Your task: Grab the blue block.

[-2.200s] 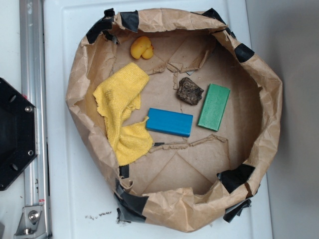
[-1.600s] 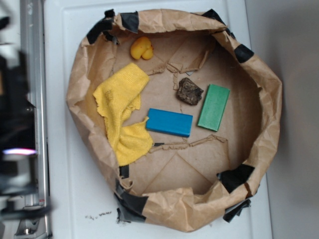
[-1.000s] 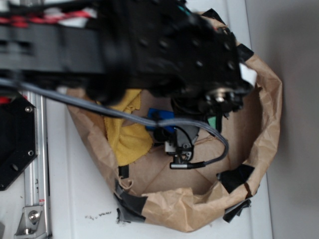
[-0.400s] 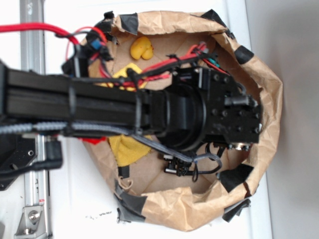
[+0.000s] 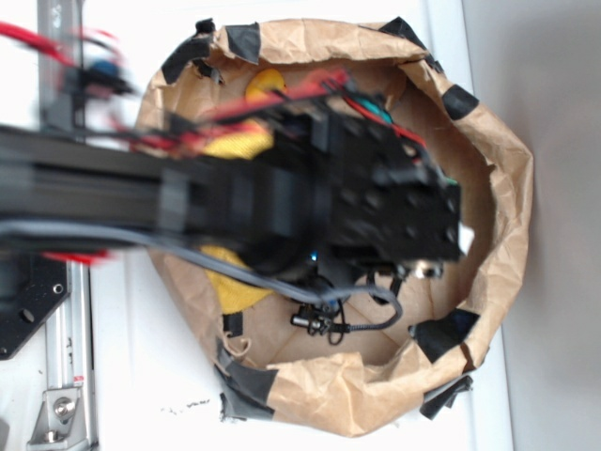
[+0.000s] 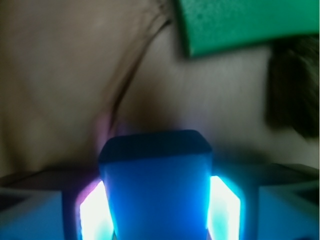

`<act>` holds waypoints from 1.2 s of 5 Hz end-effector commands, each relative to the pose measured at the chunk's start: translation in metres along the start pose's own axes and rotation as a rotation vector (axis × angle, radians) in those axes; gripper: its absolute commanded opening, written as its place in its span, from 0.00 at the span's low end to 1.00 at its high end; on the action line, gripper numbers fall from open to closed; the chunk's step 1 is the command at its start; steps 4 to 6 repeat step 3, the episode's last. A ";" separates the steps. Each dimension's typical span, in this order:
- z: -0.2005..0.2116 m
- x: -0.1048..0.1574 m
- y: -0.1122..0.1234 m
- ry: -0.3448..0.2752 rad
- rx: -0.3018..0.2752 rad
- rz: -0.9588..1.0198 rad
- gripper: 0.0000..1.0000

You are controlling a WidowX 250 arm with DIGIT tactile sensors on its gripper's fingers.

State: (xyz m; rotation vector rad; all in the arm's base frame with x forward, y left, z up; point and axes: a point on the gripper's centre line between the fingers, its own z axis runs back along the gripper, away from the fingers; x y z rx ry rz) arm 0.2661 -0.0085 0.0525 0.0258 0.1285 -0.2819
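The arm (image 5: 235,202) fills the paper bowl (image 5: 498,188) on the counter (image 5: 122,376) and hides the floor of the bowl in the exterior view. In the wrist view, the blue block (image 6: 155,190) sits between the jaws, with a pad (image 6: 92,212) lit blue on each side. The jaws bracket it closely; firm closure cannot be judged. Green block (image 6: 240,22) lies beyond, apart. Reach appears done; clamping and lifting likely remain.
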 end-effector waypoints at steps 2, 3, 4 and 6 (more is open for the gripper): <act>0.134 -0.024 0.023 -0.134 -0.006 0.157 0.00; 0.123 -0.022 0.022 -0.111 0.015 0.148 0.00; 0.123 -0.022 0.022 -0.111 0.015 0.148 0.00; 0.123 -0.022 0.022 -0.111 0.015 0.148 0.00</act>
